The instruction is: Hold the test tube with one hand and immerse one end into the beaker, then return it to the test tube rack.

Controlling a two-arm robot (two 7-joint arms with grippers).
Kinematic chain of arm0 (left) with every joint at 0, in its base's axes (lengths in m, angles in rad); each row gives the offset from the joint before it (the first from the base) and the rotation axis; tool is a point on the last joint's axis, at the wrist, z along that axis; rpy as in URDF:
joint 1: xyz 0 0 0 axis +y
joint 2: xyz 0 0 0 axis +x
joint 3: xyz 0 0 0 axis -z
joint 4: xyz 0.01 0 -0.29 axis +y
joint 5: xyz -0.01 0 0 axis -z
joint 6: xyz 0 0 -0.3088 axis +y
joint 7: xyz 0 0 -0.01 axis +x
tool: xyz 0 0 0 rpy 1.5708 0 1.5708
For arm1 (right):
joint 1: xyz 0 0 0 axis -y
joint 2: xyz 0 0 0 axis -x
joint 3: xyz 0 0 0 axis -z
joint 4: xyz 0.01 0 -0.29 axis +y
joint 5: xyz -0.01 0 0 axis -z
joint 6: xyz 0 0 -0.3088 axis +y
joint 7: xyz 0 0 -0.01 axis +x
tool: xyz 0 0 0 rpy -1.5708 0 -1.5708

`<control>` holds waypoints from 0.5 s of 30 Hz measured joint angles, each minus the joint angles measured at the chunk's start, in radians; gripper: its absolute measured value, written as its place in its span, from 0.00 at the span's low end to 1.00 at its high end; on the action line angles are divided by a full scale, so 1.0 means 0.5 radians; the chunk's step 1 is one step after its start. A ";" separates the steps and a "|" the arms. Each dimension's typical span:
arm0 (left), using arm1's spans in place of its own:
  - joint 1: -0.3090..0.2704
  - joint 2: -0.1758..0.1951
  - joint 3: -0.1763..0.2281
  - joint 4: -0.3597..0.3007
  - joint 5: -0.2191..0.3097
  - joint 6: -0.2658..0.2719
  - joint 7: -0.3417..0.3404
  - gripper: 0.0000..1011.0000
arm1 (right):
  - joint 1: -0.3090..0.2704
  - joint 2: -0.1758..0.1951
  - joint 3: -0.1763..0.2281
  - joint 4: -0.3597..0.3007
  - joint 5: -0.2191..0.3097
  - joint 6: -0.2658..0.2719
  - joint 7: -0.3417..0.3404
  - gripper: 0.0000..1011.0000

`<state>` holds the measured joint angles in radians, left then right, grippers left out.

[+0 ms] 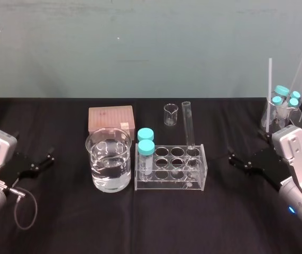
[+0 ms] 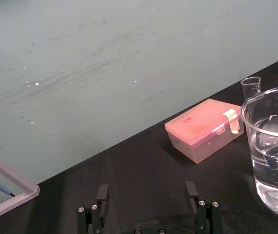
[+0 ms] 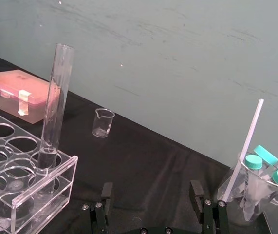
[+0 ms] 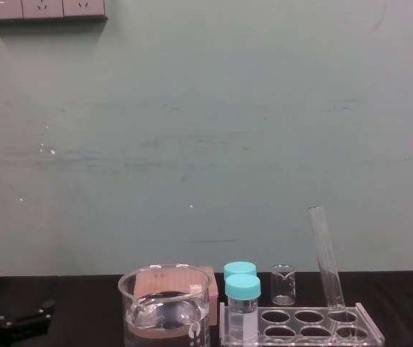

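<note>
Fingers apart on both: left gripper at left, right gripper at right. The test tube leans in the test tube rack — beaker just left.

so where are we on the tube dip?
Done: nothing confirmable. The test tube leans in the back right hole of the test tube rack; whether it was dipped can't be told. In hand: nothing; the left end effector and right end effector sit open at the sides. Left, if undipped: grasp, dip in the beaker, return it.
</note>
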<state>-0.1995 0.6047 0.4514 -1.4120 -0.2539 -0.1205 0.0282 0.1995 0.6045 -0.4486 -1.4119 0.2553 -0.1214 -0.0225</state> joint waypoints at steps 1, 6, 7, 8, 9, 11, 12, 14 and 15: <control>0.000 0.000 0.000 0.000 0.000 0.000 0.000 0.99 | 0.000 0.000 0.004 0.000 0.006 -0.001 0.013 0.99; 0.000 0.000 0.000 0.000 0.000 0.000 0.000 0.99 | -0.012 -0.017 0.082 -0.007 0.158 0.018 0.140 0.99; 0.000 0.000 0.000 0.000 0.000 0.000 0.000 0.99 | -0.017 -0.027 0.118 -0.019 0.238 0.041 0.189 0.99; 0.000 0.000 0.000 0.000 0.000 0.000 0.000 0.99 | -0.017 -0.027 0.118 -0.019 0.238 0.041 0.189 0.99; 0.000 0.000 0.000 0.000 0.000 0.000 0.000 0.99 | -0.020 -0.041 0.175 -0.037 0.365 0.084 0.270 0.99; 0.000 0.000 0.000 0.000 0.000 0.000 0.000 0.99 | -0.021 -0.053 0.216 -0.052 0.460 0.125 0.328 0.99; 0.000 0.000 0.000 0.000 0.000 0.000 0.000 0.99 | -0.019 -0.059 0.235 -0.059 0.499 0.150 0.356 0.99; 0.000 0.000 0.000 0.000 0.000 0.000 0.000 0.99 | -0.013 -0.070 0.266 -0.073 0.578 0.198 0.411 0.99; 0.000 0.000 0.000 0.000 0.000 0.000 0.000 0.99 | -0.005 -0.079 0.287 -0.085 0.639 0.239 0.457 0.99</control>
<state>-0.1995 0.6047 0.4513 -1.4120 -0.2539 -0.1205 0.0283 0.1968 0.5653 -0.3050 -1.4545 0.5748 -0.0018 0.2058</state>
